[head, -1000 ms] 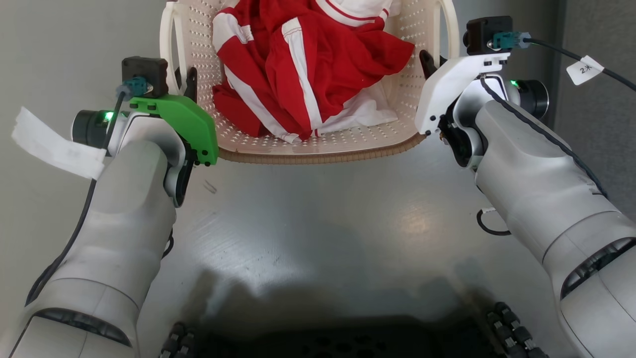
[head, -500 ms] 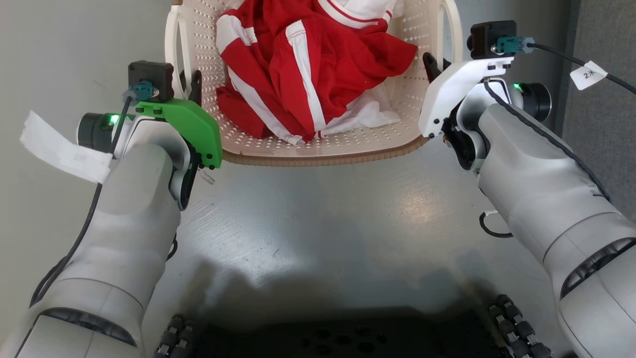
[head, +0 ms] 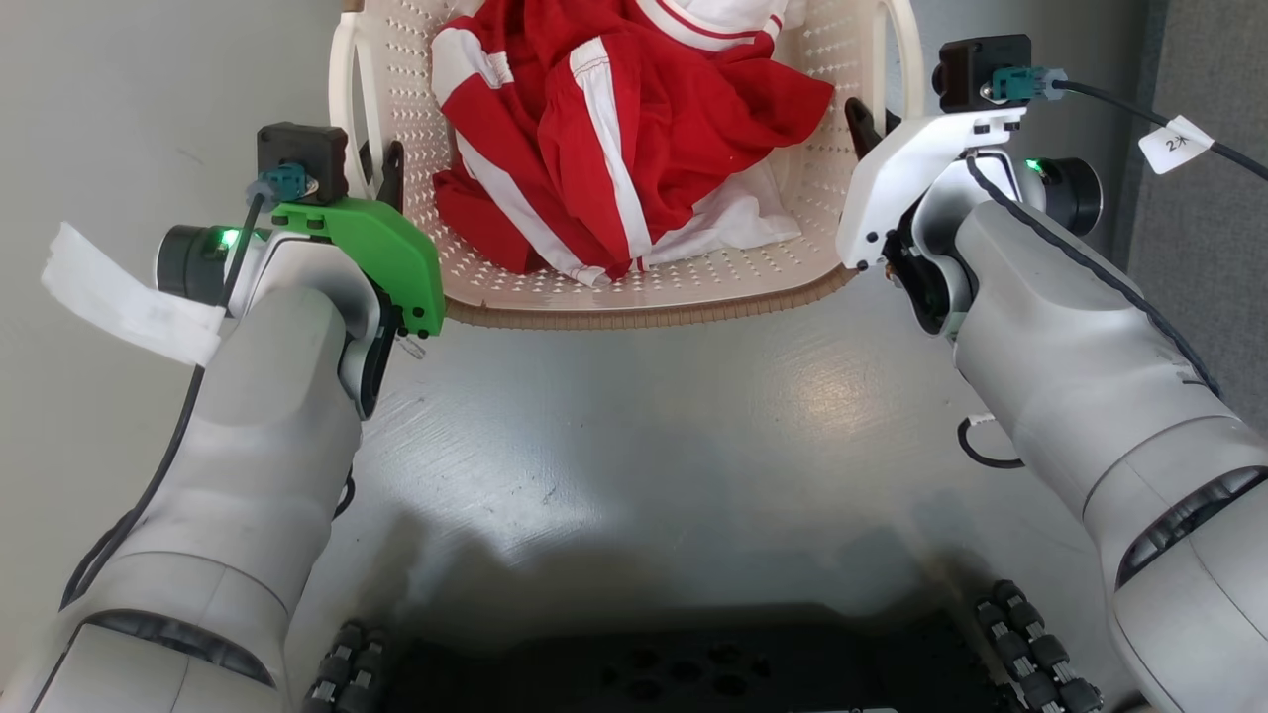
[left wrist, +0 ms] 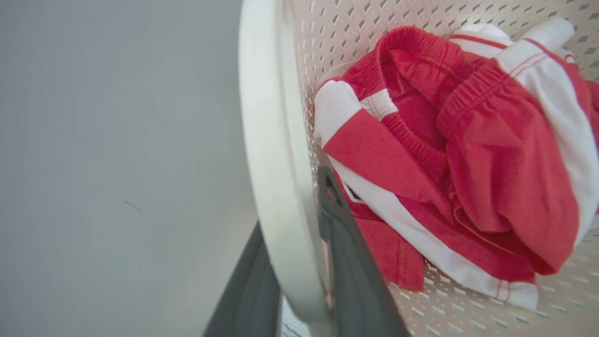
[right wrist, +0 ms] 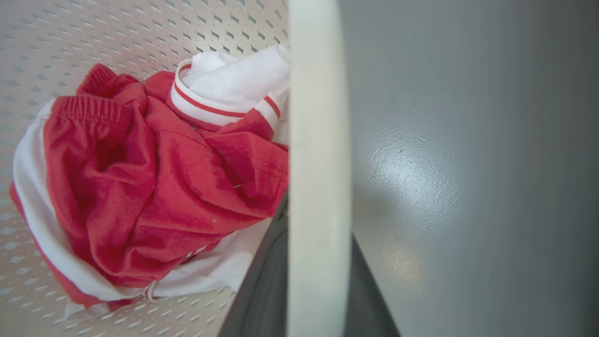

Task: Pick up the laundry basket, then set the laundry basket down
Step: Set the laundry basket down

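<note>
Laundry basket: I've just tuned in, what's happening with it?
Both arms are on the laundry basket. The left hand straddles the left white handle, and the right hand straddles the right handle the same way; both look clamped. Red and white clothes lie inside. Whether the basket is off the grey floor can't be told.
</note>
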Controlling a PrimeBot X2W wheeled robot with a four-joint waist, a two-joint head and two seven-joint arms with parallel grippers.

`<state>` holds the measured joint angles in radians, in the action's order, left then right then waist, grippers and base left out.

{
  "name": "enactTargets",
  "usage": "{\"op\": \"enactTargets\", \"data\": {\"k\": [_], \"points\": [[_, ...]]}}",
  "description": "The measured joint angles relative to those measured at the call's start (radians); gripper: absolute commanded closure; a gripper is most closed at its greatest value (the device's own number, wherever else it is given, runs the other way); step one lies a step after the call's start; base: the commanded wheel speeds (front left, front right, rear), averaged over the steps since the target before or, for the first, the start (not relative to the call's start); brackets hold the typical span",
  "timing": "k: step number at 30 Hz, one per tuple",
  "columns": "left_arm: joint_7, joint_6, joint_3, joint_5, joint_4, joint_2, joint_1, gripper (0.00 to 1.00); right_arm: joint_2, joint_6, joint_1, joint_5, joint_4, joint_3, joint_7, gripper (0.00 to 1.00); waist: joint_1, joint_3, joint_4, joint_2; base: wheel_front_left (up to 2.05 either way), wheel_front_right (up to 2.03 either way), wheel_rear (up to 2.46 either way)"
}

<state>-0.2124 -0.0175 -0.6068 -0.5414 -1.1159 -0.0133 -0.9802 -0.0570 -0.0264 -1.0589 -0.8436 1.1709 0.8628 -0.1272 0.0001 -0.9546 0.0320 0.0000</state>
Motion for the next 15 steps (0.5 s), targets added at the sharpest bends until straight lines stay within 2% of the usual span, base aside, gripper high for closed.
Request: {"op": "enactTargets", "data": {"k": [14,15], "points": [[-0.009,-0.01,-0.005,-0.011,-0.024,0.007,-0.006,1.0,0.001,0.017,0.0,0.0,0.017,0.014,-0.006,1.0,-0.0001,-0.008,0.002,0.0,0.0,0.0,0.0],[-0.009,-0.01,-0.005,-0.011,-0.027,0.007,-0.006,1.0,0.001,0.017,0.0,0.0,0.017,0.015,-0.006,0.95,-0.0001,-0.008,0.002,0.0,0.0,0.0,0.0]]}}
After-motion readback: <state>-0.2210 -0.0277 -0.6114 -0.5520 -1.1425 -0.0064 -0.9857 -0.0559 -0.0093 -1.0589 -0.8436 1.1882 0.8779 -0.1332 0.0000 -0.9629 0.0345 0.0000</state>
